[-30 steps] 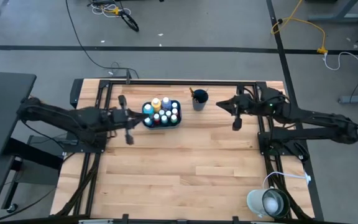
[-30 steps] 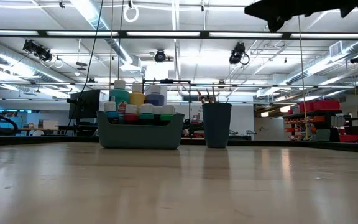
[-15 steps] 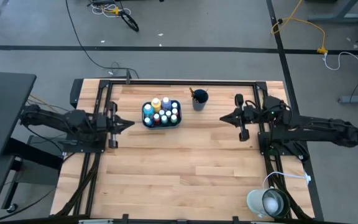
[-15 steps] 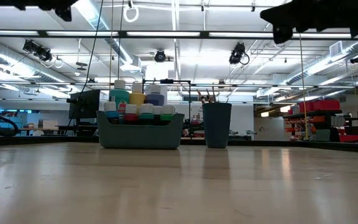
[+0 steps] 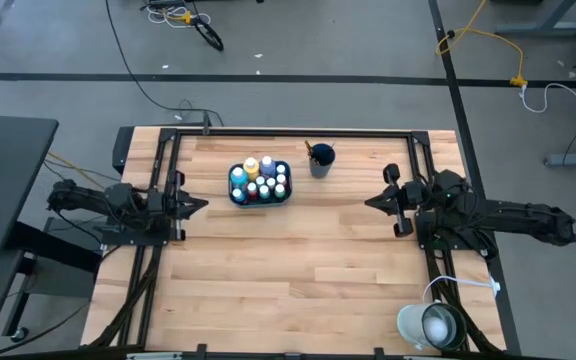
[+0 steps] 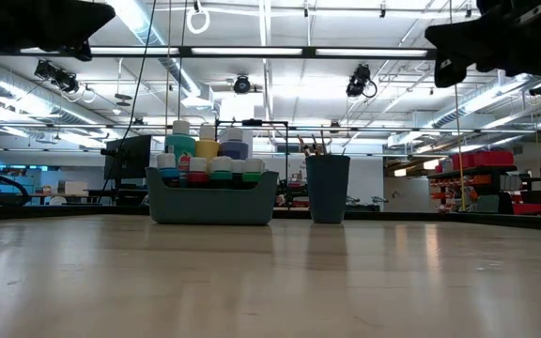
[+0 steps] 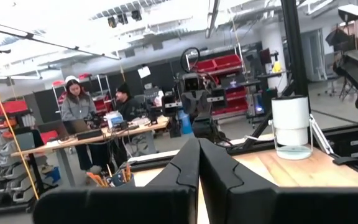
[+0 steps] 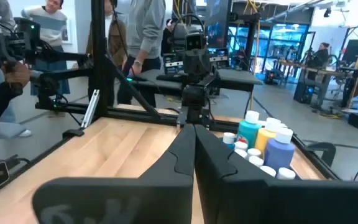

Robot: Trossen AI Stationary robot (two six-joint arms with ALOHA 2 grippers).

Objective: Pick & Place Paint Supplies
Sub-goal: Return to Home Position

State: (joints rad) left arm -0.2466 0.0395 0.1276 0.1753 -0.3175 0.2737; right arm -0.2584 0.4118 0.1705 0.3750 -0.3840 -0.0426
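Note:
The teal tray [image 5: 260, 197] stands on the far middle of the table, filled with white-capped paint bottles [image 5: 259, 178], which also show as paint bottles [image 6: 209, 155] and paint bottles [image 8: 265, 138]. Right of it the dark blue cup [image 5: 321, 161] stands upright with wooden-handled brushes [image 6: 313, 145] sticking out of its mouth. My left gripper [image 5: 200, 205] hovers shut at the table's left edge, pointing toward the tray. My right gripper [image 5: 371, 202] hovers shut near the right edge, pointing left. Both wrist views show closed fingertips: left gripper [image 7: 199, 144], right gripper [image 8: 194, 132].
A dark metal frame [image 5: 298, 131] runs round the table's far and side edges. A white round container [image 5: 430, 325] sits at the near right corner. Bare wood [image 5: 288, 270] fills the near half. People stand in the room beyond the table.
My left gripper has pulled back from beside the tray toward the table's left edge. My right gripper has drawn back toward the right edge and slightly toward the near edge. Tray, bottles, cup and brushes have stayed in place.

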